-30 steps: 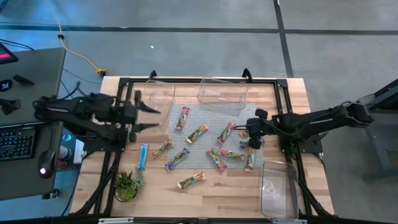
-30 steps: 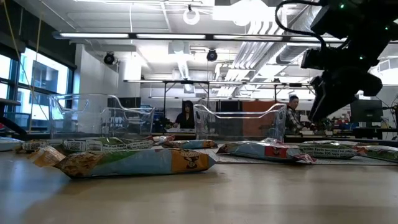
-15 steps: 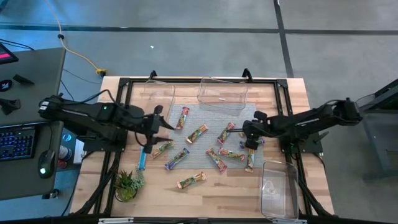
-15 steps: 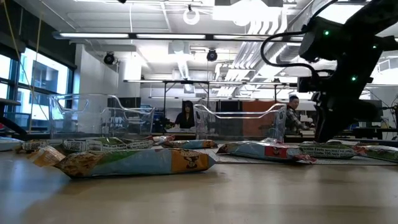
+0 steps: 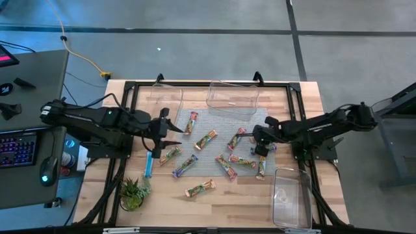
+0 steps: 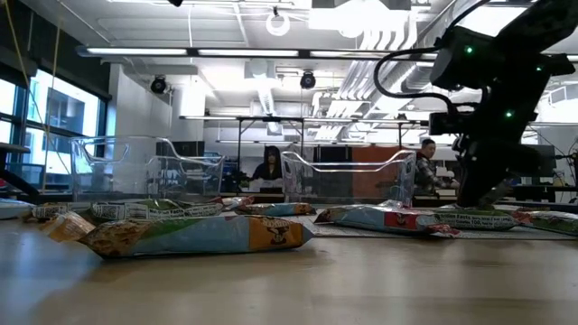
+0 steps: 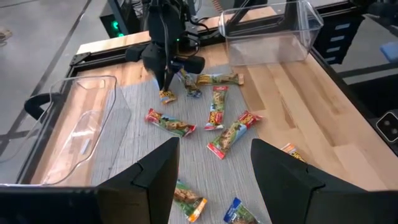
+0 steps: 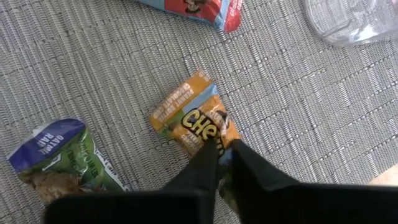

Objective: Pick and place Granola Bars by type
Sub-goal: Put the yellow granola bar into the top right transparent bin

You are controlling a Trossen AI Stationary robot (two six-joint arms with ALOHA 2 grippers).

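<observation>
Right gripper: pressing down on the grey mat, its two dark fingers nearly together and pinching the edge of an orange-and-green granola bar. Since a second ago it has been dropping from above the bars to mat level, and over the last half second it is barely moving, so the grasp appears to be closing now.

Neighbouring bars: a blue-wrapped bar is lying just beside the pinched one, and a red-ended bar is lying farther off, both untouched.

Left gripper: hovering over the mat's left edge with its fingers spread wide and holding nothing. It has been swinging in from the table's left side and is now facing the scatter of bars.

Granola Bars: lying loose across the mat and bare wood, about a dozen, none sorted yet.

Clear bins: two are standing at the far edge, one near the right front corner; all are empty.

Meaning: sorting is likely just beginning, with the first pick under way on the right.
</observation>
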